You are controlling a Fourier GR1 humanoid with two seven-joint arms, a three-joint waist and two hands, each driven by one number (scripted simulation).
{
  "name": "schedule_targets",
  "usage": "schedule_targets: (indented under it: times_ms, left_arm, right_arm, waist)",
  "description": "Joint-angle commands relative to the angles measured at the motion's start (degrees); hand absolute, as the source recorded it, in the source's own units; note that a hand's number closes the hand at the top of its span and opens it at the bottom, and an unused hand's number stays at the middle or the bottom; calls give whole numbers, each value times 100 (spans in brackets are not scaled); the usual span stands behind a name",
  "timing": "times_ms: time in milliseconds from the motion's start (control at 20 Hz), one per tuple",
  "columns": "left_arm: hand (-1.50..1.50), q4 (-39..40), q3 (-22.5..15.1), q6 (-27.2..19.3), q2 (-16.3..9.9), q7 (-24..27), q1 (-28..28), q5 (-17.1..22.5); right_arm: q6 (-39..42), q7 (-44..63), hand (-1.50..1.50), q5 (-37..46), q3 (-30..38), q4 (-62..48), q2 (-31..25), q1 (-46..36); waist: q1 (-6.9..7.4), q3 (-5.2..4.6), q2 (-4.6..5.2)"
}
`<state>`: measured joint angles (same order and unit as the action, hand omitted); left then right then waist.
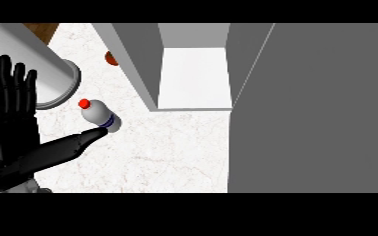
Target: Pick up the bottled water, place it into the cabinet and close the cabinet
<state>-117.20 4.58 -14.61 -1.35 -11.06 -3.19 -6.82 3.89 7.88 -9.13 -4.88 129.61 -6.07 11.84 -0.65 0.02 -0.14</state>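
Red-capped water bottle (98, 114) upright on marble counter (170, 150), ungrasped. My left hand (18, 95) rests, fingers straight; right unseen. Cabinet (193, 75) open; pick, place, close remain, I judge.

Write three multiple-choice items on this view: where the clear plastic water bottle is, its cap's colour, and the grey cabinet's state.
1. Where is the clear plastic water bottle?
A. Inside the cabinet
B. On the white marbled counter, left of the cabinet
C. On top of the cabinet

2. What colour is the bottle's cap?
A. Blue
B. Red
C. Green

3. In what state is the grey cabinet?
A. Open
B. Shut
C. Tipped over

Answers:
1. B: the bottle is on the counter, outside the cabinet's wall.
2. B: the cap is plainly red.
3. A: the cabinet's white shelf lies in plain view.
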Motion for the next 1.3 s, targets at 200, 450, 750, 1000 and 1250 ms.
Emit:
schedule_targets:
  times_ms: [200, 450, 750, 1000, 1250]
  left_arm:
    - [-150, -424, -1152, -1206, 132, -1045, 103, -947]
    - [-150, -416, -955, -1076, 78, -1066, 340, -999]
    - [-150, -95, -1030, -1363, 134, -877, 547, -967]
    - [-150, 459, -934, -1802, 134, -655, 229, -972]
    - [-150, 1020, -362, -1678, 70, 564, 830, -256]
  right_arm:
    - [-30, 888, -150, -155, -326, 1185, 24, 770]
    - [375, 258, -150, -172, -427, 1388, 121, 1776]
    - [652, -112, -150, -205, -641, 1727, 136, 2560]
    - [759, -128, -150, -603, -174, 1842, -80, 2689]
    - [695, -406, -150, 35, -778, 1781, 110, 3051]
  waist:
    - [36, 0, 3]
    - [19, 0, 0]
    - [-6, -4, -2]
    - [-24, -3, 6]
    - [-27, -10, 0]
